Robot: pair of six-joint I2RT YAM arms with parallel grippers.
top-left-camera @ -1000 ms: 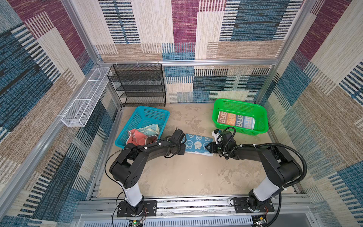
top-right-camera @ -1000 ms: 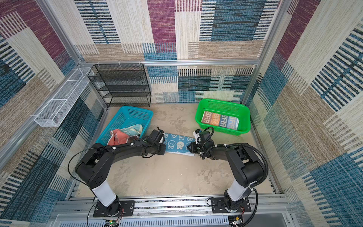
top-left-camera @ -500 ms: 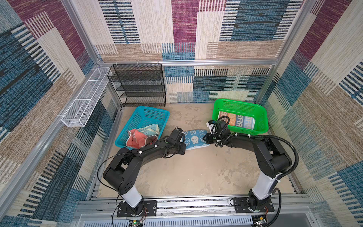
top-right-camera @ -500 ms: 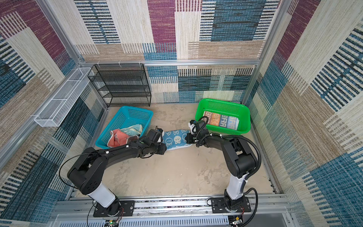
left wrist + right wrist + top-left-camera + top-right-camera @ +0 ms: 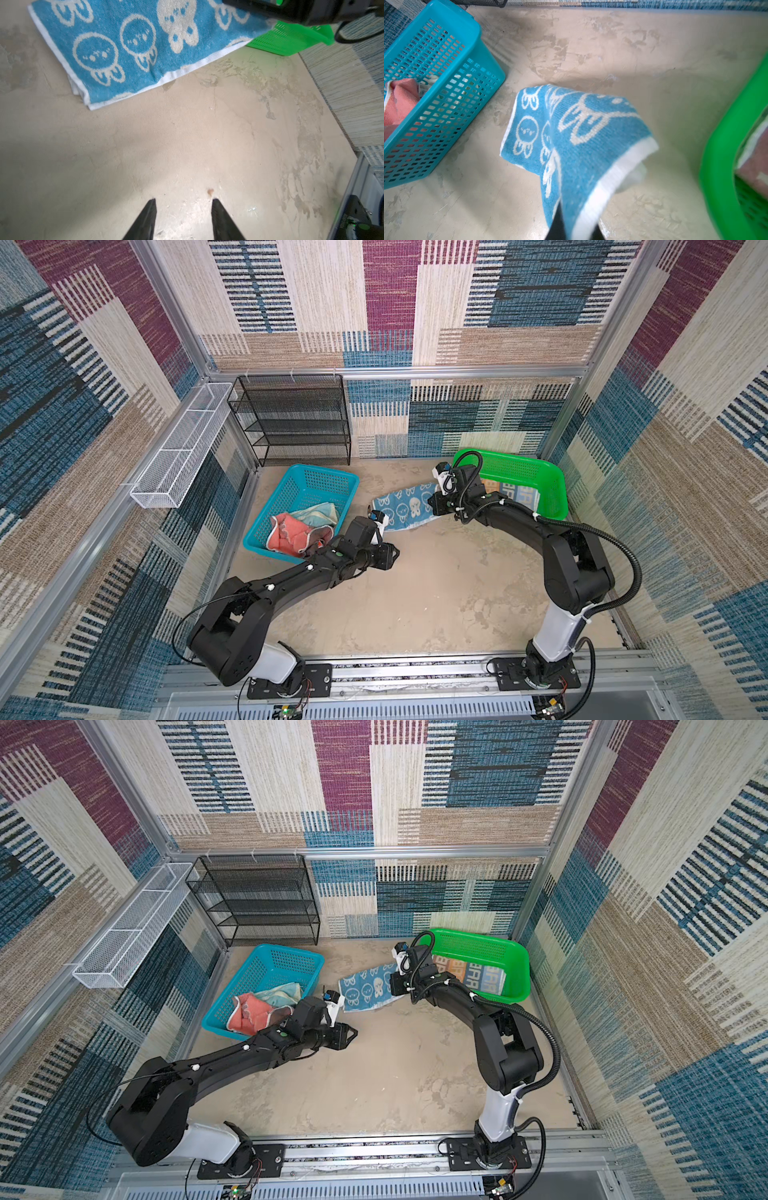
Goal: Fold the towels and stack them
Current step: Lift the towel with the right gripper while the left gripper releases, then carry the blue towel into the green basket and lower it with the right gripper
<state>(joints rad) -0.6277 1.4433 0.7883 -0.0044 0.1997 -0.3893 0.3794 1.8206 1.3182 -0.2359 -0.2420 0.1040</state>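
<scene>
Right tool (image 5: 434, 506) clamped on the blue rabbit towel (image 5: 405, 509) (one end raised beside the green basket (image 5: 555, 489)); left tool (image 5: 183, 200) parted, empty, over the bench (image 5: 166, 145).

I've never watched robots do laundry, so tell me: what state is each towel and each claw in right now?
right gripper: shut on the blue rabbit towel.
blue rabbit towel: folded, one end raised.
left gripper: open, holding nothing.
lettered towel: folded, lying in the green basket.
coral towel: crumpled in the blue basket.
cream towel: crumpled beside it.
</scene>
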